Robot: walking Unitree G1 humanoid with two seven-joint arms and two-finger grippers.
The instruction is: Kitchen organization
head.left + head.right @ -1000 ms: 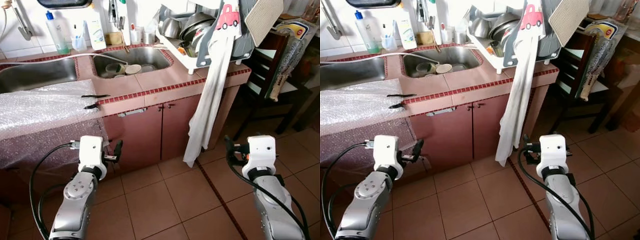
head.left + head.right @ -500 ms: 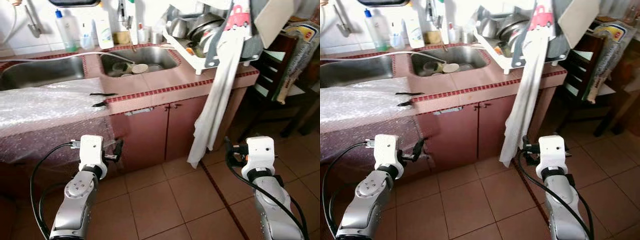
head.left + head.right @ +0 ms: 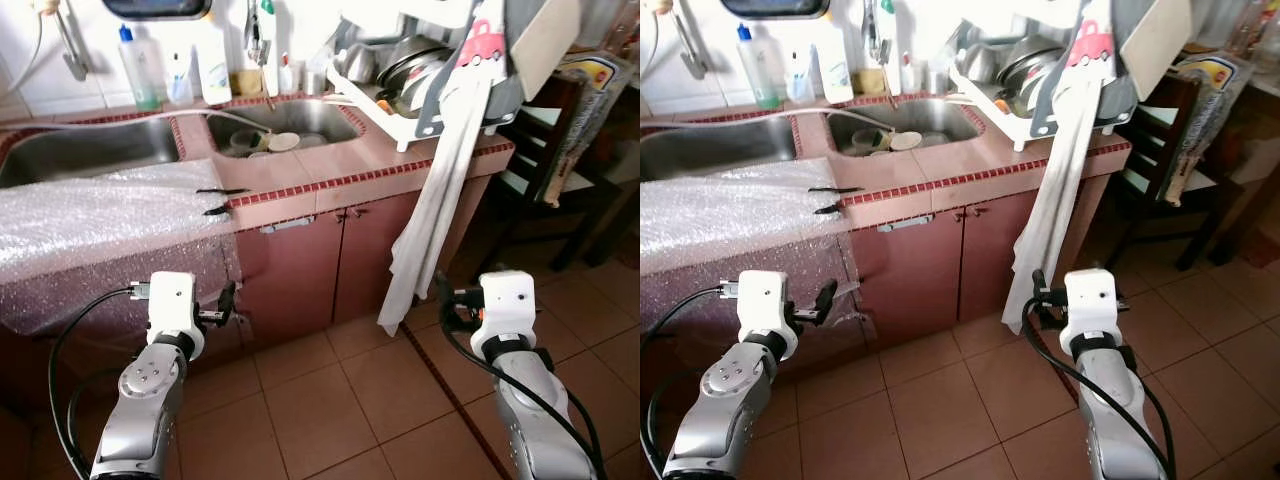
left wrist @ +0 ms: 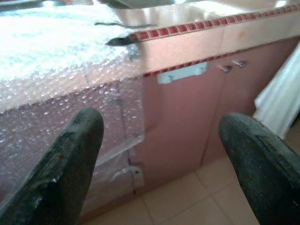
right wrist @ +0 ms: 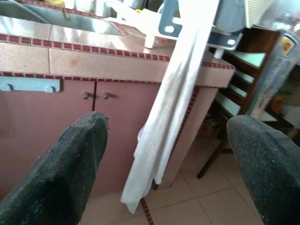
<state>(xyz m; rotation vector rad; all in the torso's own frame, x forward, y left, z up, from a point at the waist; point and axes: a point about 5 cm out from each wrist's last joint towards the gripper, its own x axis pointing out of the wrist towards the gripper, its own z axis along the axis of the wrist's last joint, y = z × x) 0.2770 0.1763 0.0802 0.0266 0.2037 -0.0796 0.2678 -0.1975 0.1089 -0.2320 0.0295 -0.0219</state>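
Note:
A pink tiled counter point(image 3: 300, 180) runs across the view, with a steel sink point(image 3: 290, 122) holding several dishes. At its right end stands a white dish rack point(image 3: 400, 85) full of pots. A long white cloth point(image 3: 430, 220) hangs from the rack to the floor. Bubble wrap point(image 3: 100, 220) drapes over the counter's left part, and a black tool point(image 3: 222, 200) lies at its edge. My left gripper point(image 3: 228, 303) is open and empty, low before the cabinet doors point(image 4: 187, 112). My right gripper point(image 3: 443, 300) is open and empty too, near the cloth's lower end point(image 5: 154, 154).
Bottles point(image 3: 140, 65) and a tap point(image 3: 255, 40) line the wall behind the sink. A second sink point(image 3: 90, 150) lies at the left. A dark wooden chair point(image 3: 545, 170) with a bag stands right of the counter. Brown tiled floor point(image 3: 330, 410) stretches in front.
The whole picture has shifted a little rightward, so the camera has moved. Both arms hold the same low pose, with their fingers still apart.

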